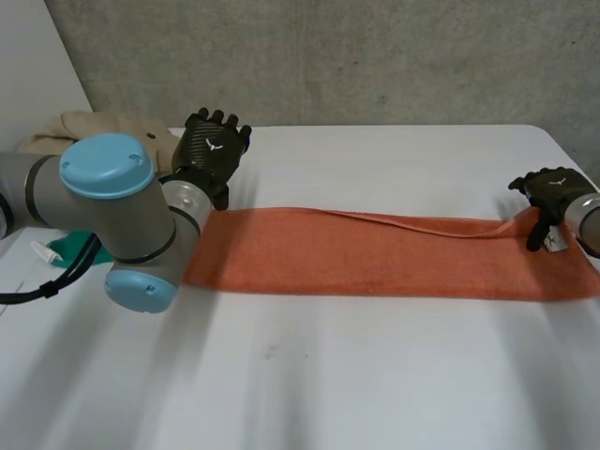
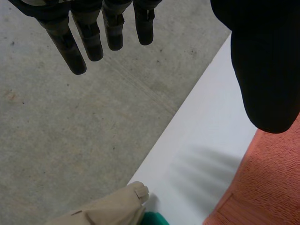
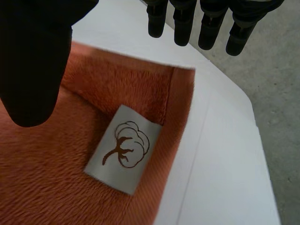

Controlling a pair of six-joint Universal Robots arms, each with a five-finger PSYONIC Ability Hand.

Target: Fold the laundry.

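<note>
Orange terry towel (image 1: pixel 375 258) lies flat as a long narrow strip across the middle of the white table (image 1: pixel 328 375), well inside its near edge. A loose layer edge runs along its far side, so it looks already doubled lengthwise, though I judge that from the crease alone. The grey left arm with the light-blue caps (image 1: pixel 108 202) hangs over the strip's left end, and a small green cloth with a white tag (image 1: pixel 66 248) lies just beside that arm. At the towel's right far corner the black right hand (image 1: pixel 553 192) hovers with straight fingers and thumb spread apart, holding nothing; under its palm sits a white sewn-in label with a brown cotton-flower drawing (image 3: pixel 124 154). The black left hand (image 1: pixel 214 145) is lifted above the left far corner, fingers straight and apart from the thumb, empty too. Farthest back, a crumpled beige garment (image 1: pixel 103 127) waits at the table's far left corner. The short-end folds appear not yet done, and the other pieces are untouched
</note>
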